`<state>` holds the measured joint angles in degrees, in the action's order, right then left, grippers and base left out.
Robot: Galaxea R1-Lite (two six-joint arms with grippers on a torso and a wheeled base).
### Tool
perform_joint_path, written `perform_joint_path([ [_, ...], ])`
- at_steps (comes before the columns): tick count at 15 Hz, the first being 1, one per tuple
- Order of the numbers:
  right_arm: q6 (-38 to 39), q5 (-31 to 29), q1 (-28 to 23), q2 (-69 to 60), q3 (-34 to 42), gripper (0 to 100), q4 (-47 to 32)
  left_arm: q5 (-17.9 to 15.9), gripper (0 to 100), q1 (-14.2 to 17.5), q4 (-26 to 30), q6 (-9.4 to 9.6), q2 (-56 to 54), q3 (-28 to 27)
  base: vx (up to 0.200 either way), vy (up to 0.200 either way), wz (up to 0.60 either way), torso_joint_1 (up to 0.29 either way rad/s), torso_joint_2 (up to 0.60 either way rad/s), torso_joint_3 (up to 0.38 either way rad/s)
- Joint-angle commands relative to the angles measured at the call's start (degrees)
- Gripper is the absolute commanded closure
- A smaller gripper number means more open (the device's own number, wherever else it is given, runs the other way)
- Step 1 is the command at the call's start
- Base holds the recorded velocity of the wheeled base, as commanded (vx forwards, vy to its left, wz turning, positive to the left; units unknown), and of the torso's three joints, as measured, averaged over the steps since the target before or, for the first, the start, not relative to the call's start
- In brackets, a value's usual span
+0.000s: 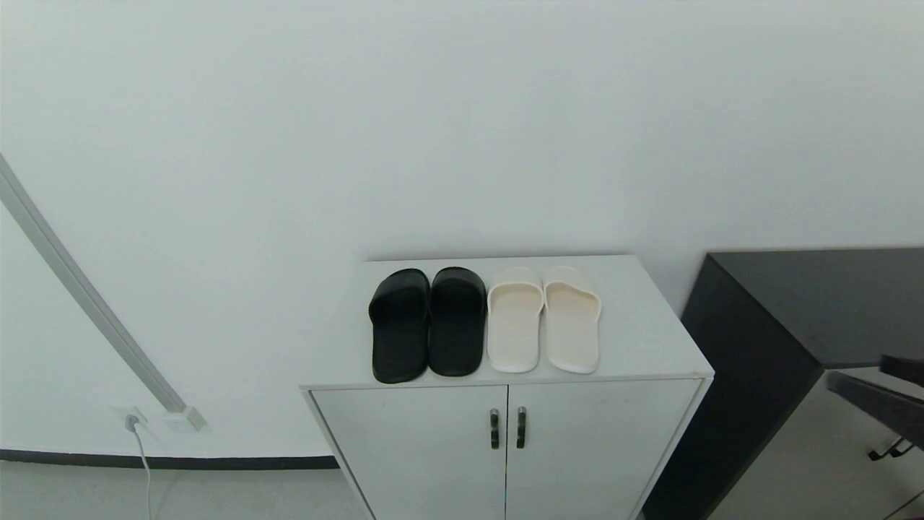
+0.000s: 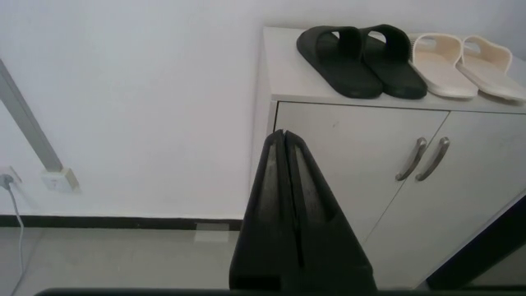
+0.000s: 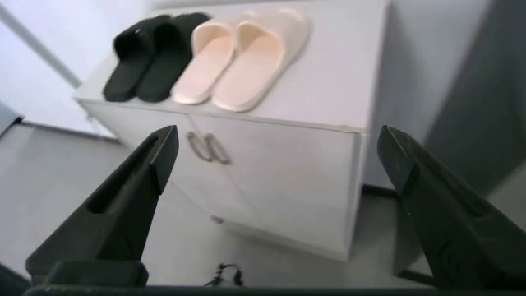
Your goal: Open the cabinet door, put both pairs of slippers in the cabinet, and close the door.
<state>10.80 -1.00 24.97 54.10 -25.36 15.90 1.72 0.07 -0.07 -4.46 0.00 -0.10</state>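
Two doors (image 1: 411,448): both shut on the white cabinet (image 1: 650,325), handles (image 1: 494,428) paired at the middle seam.
Room: bare floor (image 1: 72,495) to the cabinet's left; black table (image 1: 794,303) just beside its right side; wall (image 1: 462,108) right behind.
Slippers: black pair (image 1: 427,323) left, cream pair (image 1: 543,318) right, side by side on the cabinet top, heels near the front edge.
Left gripper (image 2: 285,141): fingers pressed together, in front of the left door, lower than the slippers.
Right gripper (image 3: 278,140): fingers spread wide, holding nothing, well apart from the slippers.
Cut off: the cabinet's lower part; its inside is hidden.
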Motion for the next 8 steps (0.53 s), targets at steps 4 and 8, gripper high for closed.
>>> perform_joint_path([
  [4, 7.0, -17.2, 18.6, 31.8, -15.2, 0, 10.6, 0.0, 100, 0.0, 0.0, -0.11, 0.0, 0.0, 0.000, 0.000, 0.00, 0.000, 0.00, 0.000],
  [8, 8.0, -26.2, 19.9, 45.3, -28.9, 0, 10.7, 0.0, 100, 0.0, 0.1, -0.11, 0.1, 0.0, 0.000, 0.000, 0.00, 0.000, 0.00, 0.000],
])
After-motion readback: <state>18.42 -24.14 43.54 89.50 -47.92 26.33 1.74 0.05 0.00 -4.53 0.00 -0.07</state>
